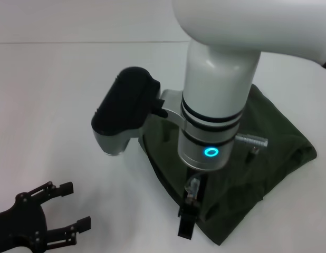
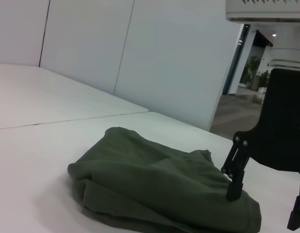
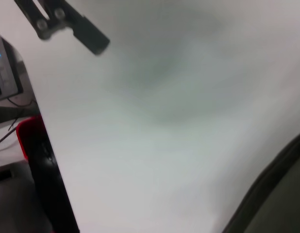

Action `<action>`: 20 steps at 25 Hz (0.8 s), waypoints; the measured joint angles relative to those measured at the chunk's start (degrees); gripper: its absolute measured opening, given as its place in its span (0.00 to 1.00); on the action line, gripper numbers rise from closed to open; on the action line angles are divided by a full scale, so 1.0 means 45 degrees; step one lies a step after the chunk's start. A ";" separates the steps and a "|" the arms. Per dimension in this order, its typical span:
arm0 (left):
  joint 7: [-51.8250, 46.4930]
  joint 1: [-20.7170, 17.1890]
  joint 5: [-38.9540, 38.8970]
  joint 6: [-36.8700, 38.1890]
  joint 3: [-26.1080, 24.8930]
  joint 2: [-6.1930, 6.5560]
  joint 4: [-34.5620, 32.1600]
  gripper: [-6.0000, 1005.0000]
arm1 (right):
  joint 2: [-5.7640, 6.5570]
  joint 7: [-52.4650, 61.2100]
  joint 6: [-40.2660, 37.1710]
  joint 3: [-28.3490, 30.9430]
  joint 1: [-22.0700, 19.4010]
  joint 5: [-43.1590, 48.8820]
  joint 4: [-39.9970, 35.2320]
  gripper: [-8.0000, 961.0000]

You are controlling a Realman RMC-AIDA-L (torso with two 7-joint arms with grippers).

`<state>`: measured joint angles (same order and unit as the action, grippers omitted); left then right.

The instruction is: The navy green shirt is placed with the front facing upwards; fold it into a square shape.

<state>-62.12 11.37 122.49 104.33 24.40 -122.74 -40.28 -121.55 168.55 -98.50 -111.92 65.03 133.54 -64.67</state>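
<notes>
Arms and grippers, head view.
Right arm: white forearm descending from 12 o'clock to centre, right gripper (image 1: 186, 224) at 6 o'clock, pointing down. Left gripper (image 1: 65, 208) at 8 o'clock, fingers spread apart, pointing toward 3 o'clock.

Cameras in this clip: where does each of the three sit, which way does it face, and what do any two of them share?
Head view: looks down from the robot's head at the folded navy green shirt on the white table; the right arm fills the middle, the left gripper sits open at the near left.
Left wrist view: low over the table, facing across it at the shirt and the right gripper on its edge.
Right wrist view: faces bare table; one dark finger shows.
Shared: head and left wrist views both show the shirt and the right gripper.
</notes>
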 joint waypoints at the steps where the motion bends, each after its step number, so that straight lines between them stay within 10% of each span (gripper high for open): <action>1: -0.0008 0.0017 0.0005 -0.0001 0.0000 0.0006 0.0000 0.91 | 0.0000 0.0123 -0.0011 -0.0122 -0.0031 0.0024 0.0000 0.93; 20: 0.0017 0.0175 0.0008 -0.0282 0.0006 0.0010 0.0062 0.91 | 0.0000 0.0441 0.1438 -0.0911 -0.0202 0.0628 0.1576 0.92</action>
<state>-62.05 12.16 122.52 103.06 24.42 -122.69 -40.00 -121.55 170.53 -92.03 -116.02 64.12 136.36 -57.57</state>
